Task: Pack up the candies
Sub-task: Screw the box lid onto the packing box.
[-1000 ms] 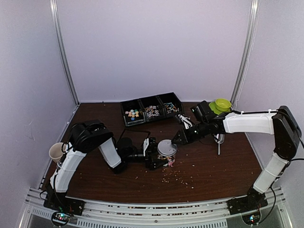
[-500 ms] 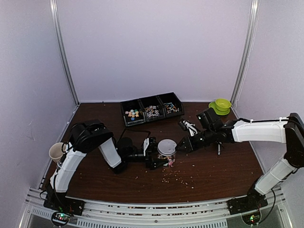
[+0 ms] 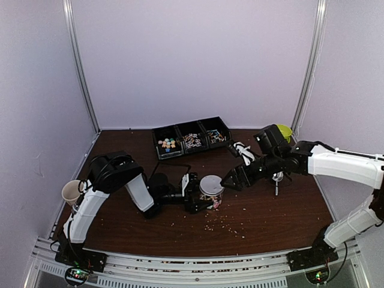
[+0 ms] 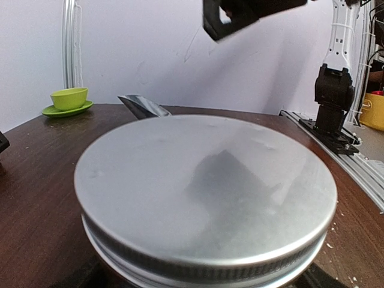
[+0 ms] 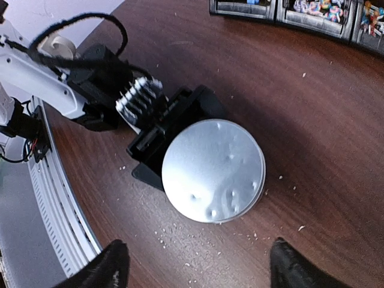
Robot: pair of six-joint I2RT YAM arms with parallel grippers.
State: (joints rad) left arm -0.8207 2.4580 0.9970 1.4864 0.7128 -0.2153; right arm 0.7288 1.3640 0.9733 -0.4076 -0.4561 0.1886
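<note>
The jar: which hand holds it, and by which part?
The left hand holds the jar by its body, under the lid. The right hand is open, holding nothing.

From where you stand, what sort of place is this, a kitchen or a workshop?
Probably a robot test booth: plain white walls box in a brown table, a left arm and right arm are bolted to a metal rail, and a black tray holds sorted candies.
</note>
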